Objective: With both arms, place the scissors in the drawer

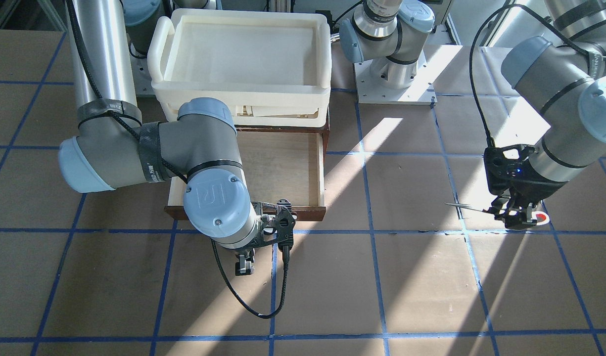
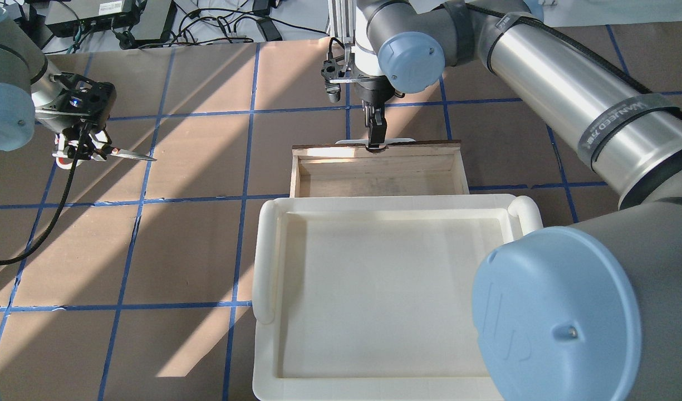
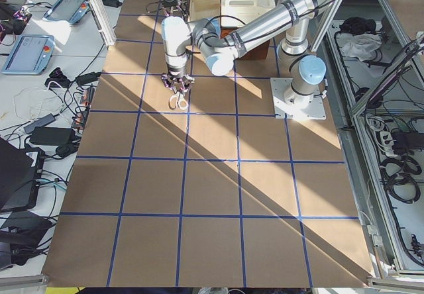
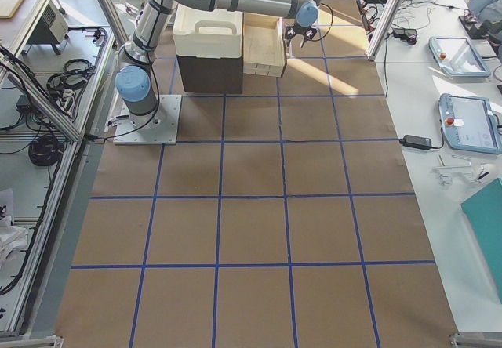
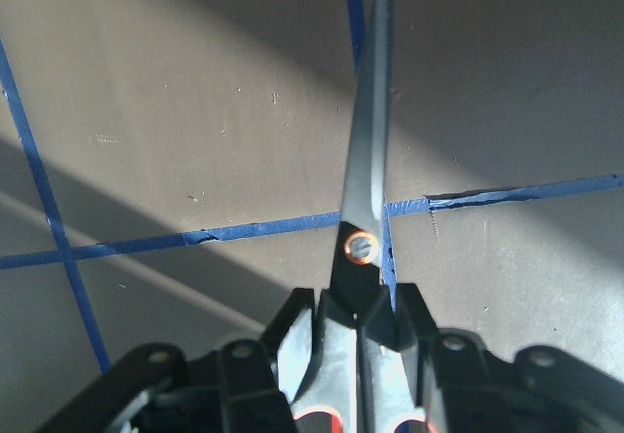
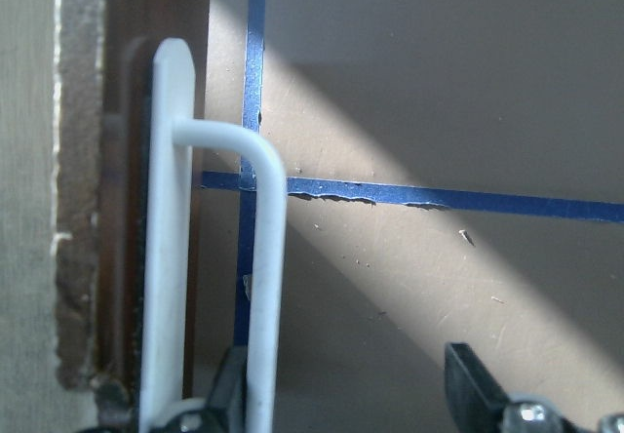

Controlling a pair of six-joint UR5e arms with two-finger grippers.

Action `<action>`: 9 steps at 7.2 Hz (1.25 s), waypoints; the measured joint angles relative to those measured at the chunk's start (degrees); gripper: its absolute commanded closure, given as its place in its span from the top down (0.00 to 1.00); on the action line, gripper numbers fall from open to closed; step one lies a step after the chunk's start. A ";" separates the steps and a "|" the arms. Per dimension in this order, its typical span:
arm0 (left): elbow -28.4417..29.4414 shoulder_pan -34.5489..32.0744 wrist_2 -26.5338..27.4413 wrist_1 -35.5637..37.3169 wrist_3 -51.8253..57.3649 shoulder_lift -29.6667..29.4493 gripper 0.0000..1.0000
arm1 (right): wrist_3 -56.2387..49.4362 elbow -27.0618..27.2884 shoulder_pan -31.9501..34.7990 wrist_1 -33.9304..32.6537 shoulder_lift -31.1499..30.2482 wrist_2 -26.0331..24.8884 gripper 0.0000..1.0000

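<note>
1. I am seeing the drawer (image 2: 341,167) already pulled out from under the white plastic tray (image 2: 263,262), at the middle of the tabletop's robot-side edge. I judge the opening step done.
2. My right hand (image 2: 376,142) is sitting at the drawer's white bar handle (image 6: 263,287). Its fingers are spread wide to either side of the bar and are gripping nothing.
3. My left hand (image 2: 86,152) is clamping the scissors (image 2: 130,156) close to the pivot. The blades are closed and pointing toward the drawer's side.
4. The scissors are sitting well apart from the drawer, off to its left, over the half of the tabletop nearer the far edge. They are clearing the tabletop.
5. What I am judging left: carrying the scissors across, lowering them into the drawer and releasing them.
</note>
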 measured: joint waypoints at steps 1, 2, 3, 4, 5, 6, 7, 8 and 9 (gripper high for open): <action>0.03 -2.05 -1.80 -0.75 -3.53 0.62 0.00 | 0.12 0.11 -0.09 0.01 -0.99 -0.17 1.00; 0.07 -3.78 -2.73 -1.19 -6.20 1.04 0.00 | 0.23 0.14 -0.26 0.09 -2.91 -0.55 1.00; 0.08 -5.69 -3.15 -1.73 -9.01 1.44 0.00 | 0.35 0.28 -0.74 0.43 -5.32 -1.03 1.00; 0.08 -7.85 -4.00 -2.33 -12.81 1.82 0.00 | 0.48 0.58 -1.68 1.37 -7.80 -1.27 1.00; 0.09 -9.99 -5.15 -2.66 -16.38 2.05 0.00 | 1.22 1.05 -2.75 3.29 -10.52 -1.19 1.00; 0.08 -12.33 -5.76 -2.80 -19.61 2.14 0.00 | 3.10 2.08 -3.96 6.17 -14.13 -1.04 1.00; 0.08 -15.46 -5.91 -2.83 -23.70 2.19 0.00 | 5.64 4.04 -5.66 9.21 -18.44 -0.95 1.00; 0.09 -18.76 -5.82 -2.81 -27.62 2.25 0.00 | 9.64 6.80 -7.73 11.31 -22.92 -0.90 1.00; 0.15 -22.18 -5.70 -2.80 -31.09 2.37 0.00 | 16.41 9.99 -9.67 12.66 -27.60 -0.88 1.00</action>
